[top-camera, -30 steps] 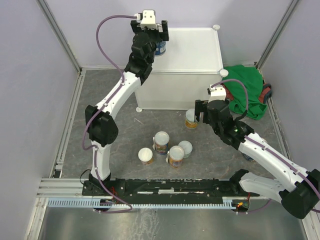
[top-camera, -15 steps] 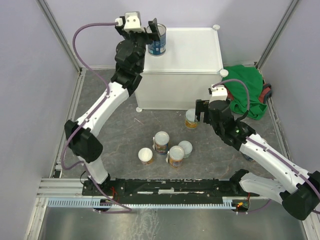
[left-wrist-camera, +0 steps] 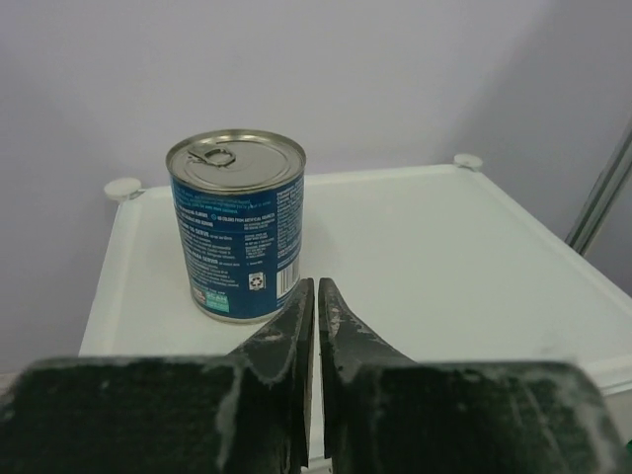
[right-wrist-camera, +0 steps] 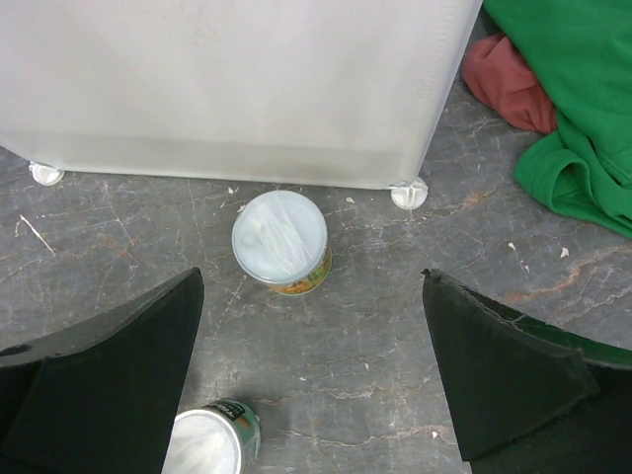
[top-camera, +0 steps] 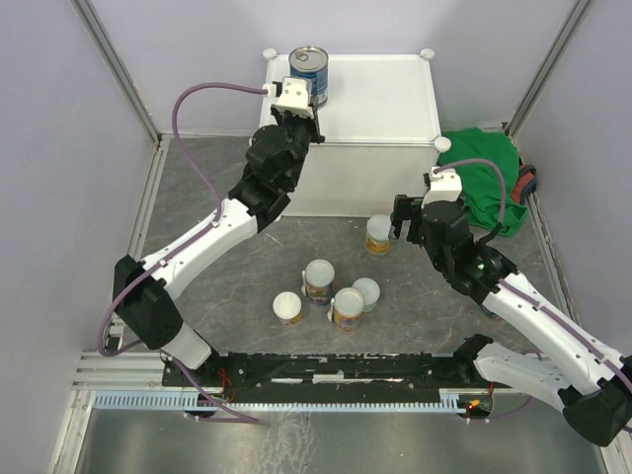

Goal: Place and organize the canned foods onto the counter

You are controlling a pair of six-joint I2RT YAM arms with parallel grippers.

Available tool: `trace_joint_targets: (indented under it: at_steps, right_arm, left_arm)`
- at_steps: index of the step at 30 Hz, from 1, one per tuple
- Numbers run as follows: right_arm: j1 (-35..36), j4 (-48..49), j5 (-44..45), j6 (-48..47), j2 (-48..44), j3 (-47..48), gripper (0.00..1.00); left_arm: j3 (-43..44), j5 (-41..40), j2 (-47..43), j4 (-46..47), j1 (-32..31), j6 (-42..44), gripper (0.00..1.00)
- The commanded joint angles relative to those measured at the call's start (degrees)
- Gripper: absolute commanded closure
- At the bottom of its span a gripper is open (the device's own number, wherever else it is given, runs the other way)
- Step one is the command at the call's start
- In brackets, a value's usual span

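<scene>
- Pale lilac walls close the left, top and right of the frame.
- Grey marbled floor across the middle.
- Metal posts in both upper corners.

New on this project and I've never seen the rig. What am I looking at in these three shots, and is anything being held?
These are two robot arms bolted side by side, each ending in a two-finger tool. The wide picture comes from a fixed camera above and behind them. The other two come from a small camera on each wrist, looking out past its own fingers.

One blue can stands upright on the white box. The left tool is shut on the near side of that can and holds nothing. The right tool is open and empty, hovering over a pale-lidded can on the grey floor beside the box. Nearer the arm bases, four more cans stand in a cluster. A green cloth lies to the right of the box.
</scene>
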Motion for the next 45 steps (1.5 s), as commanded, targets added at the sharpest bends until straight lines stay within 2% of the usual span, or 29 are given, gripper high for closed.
trace_joint_targets:
  at_steps: [1, 7, 19, 31, 45]
  right_arm:
    - [0.2, 0.8, 1.6, 1.0, -1.9, 1.1, 0.00]
    - [0.1, 0.5, 2.0, 0.6, -2.0, 0.9, 0.00]
    - [0.1, 1.0, 2.1, -1.4, -0.5, 1.9, 0.01]
    - [0.1, 2.0, 1.6, -2.1, 1.2, 2.5, 0.01]
    - [0.1, 1.9, 1.6, -1.9, 1.0, 2.1, 0.01]
  left_arm:
    - [3.7, -0.9, 3.6, -1.5, 0.5, 0.4, 0.90]
    - [12.2, 2.4, 10.0, -6.5, 3.1, -3.7, 0.93]
    - [23.9, 4.9, 19.6, -9.8, 7.4, -7.7, 0.93]
    - [25.2, 6.3, 21.6, -9.8, 9.7, -10.5, 0.93]
    - [28.4, 12.4, 23.8, -10.0, 14.2, -13.7, 0.93]
